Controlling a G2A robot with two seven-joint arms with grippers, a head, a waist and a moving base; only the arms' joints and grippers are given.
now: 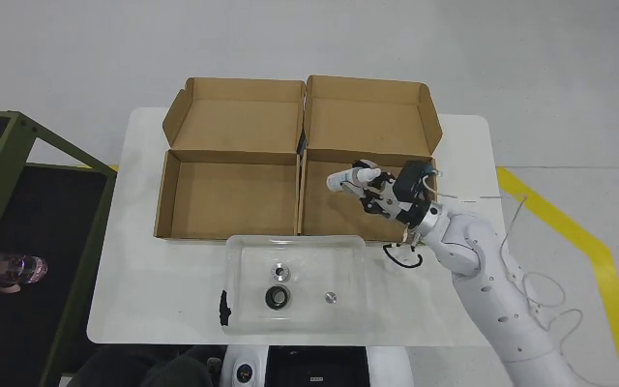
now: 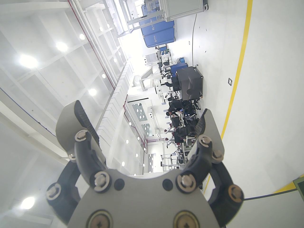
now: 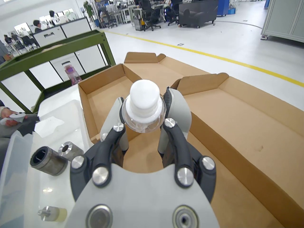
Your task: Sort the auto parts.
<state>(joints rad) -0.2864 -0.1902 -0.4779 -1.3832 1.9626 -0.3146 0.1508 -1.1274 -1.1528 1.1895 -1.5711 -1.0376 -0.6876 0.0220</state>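
The right claw [image 1: 366,184] pinches a capped part [image 1: 344,180] by its clear round body, with the white cap pointing back toward the palm. The right wrist view shows the same grip: the right claw [image 3: 143,106] presses on the part [image 3: 144,97] from both sides.

In the top view the part hangs right of centre in the frame, over the upper-left area of the right box [image 1: 338,221], and it looks clear of the cardboard floor. Its long axis runs almost level across the frame, cap toward the right. The next move likely turns on this: the floor lies straight below the part, while the wall shared with the left box [image 1: 232,198] stands just beyond the end away from the cap. A release here would probably drop the part into the right box. Reaching the left box would mean carrying it over that wall.

The left claw [image 2: 142,117] is spread and holds nothing, aimed out at the room, so the right arm is the one placed to act.

Below the boxes in the frame, a clear bin [image 1: 300,238] on the worktop [image 1: 135,271] holds a cylinder [image 1: 280,271], a dark bushing [image 1: 279,297] and a small pin [image 1: 331,297]. All three are well apart from the right claw. The open lids lie toward the top of the frame, off the path down.
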